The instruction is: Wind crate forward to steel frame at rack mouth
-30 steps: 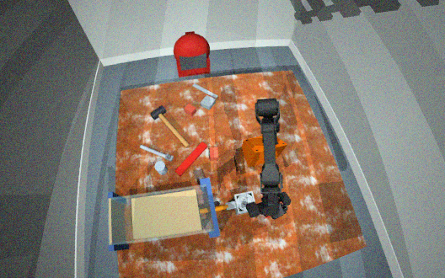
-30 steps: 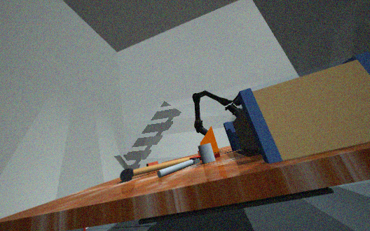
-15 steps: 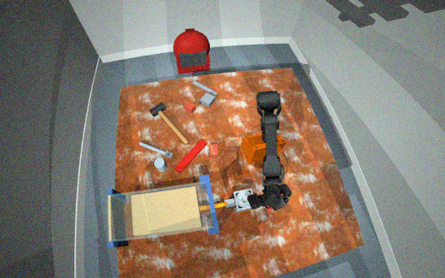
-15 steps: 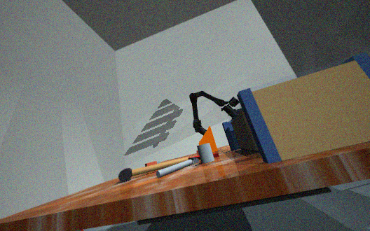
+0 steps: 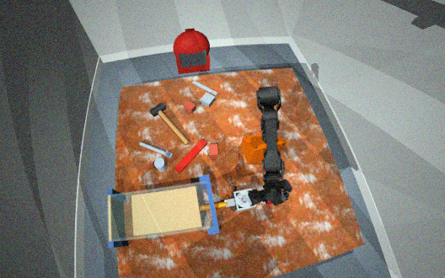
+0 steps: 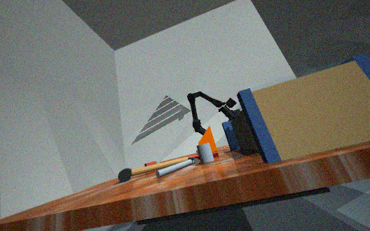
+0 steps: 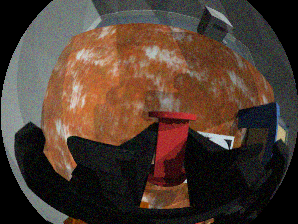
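The crate (image 5: 166, 211) sits flat inside the clear-panelled cubby (image 5: 162, 191) at lower left of the top view, its front just short of the blue frame (image 5: 211, 204). Just right of it stands the pale winch (image 5: 242, 199), with a strap running to the crate. The gripper (image 7: 166, 163) is clenched on the red winch handle (image 7: 170, 145). Winding should go slowly, keeping the handle upright, with the crate watched for any lift. The orange block (image 5: 253, 148) lies upper right.

Hammer (image 6: 154, 168) before blue-framed crate (image 6: 312, 112)
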`<state>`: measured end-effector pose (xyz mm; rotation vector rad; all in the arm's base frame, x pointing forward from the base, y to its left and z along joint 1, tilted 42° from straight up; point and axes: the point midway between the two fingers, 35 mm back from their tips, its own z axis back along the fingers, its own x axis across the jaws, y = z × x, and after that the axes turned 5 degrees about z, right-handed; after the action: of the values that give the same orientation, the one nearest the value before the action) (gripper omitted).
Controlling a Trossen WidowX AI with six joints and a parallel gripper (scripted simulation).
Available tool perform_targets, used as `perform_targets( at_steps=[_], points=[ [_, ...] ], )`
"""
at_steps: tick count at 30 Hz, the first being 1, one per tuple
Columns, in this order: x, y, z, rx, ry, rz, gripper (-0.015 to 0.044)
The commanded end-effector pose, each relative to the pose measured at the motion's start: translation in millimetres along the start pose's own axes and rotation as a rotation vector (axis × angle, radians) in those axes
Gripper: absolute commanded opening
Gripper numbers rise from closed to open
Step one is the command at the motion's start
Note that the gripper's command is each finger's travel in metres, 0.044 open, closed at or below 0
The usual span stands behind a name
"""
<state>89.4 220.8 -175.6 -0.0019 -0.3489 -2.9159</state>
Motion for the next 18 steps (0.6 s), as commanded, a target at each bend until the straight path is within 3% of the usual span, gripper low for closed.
perform_targets(
  at_steps=[1, 18],
  points=[
    [7, 16, 2, 0.031, -0.012, 0.001, 0.0000],
    [12, 38, 13, 0.033, -0.013, 0.001, 0.0000]
  ],
)
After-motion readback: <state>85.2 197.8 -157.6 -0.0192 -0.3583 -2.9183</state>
